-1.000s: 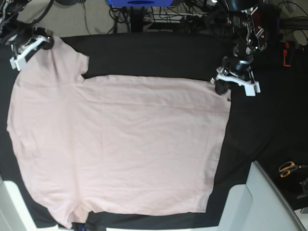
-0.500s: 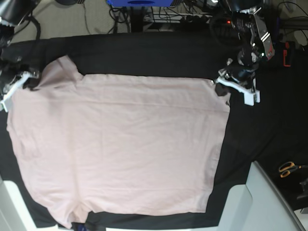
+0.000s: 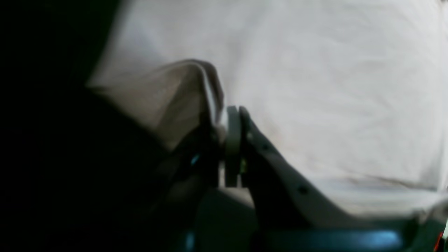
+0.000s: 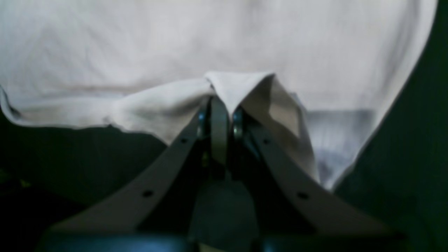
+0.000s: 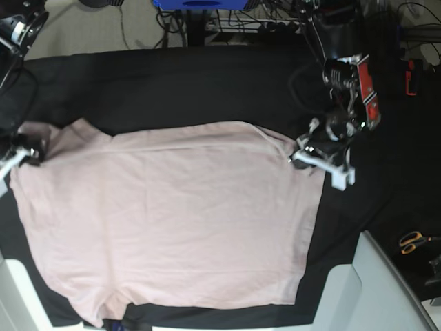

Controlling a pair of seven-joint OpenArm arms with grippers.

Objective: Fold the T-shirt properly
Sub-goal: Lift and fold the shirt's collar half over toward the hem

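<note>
Well, both grippers — left, right — are pinching the shirt at its upper corners, across mid-frame; it'll likely handle light and floppy, so I'd keep those corner holds.

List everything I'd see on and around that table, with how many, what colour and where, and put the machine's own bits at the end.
T-shirt: one, pale pink, spread over the middle of the table
Cloth: one, black, under the T-shirt
Scissors: one pair, orange-brown handles, far right of the base view
Pale panels: two areas, whitish, lower left and lower right corners of the base view
Blue object: one, blue, top middle of the base view, cut off by the edge
Left tool: one, black and white, gripping the T-shirt near its upper right corner in the base view
Right tool: one, black and white, gripping the T-shirt at the left side of the base view
</note>
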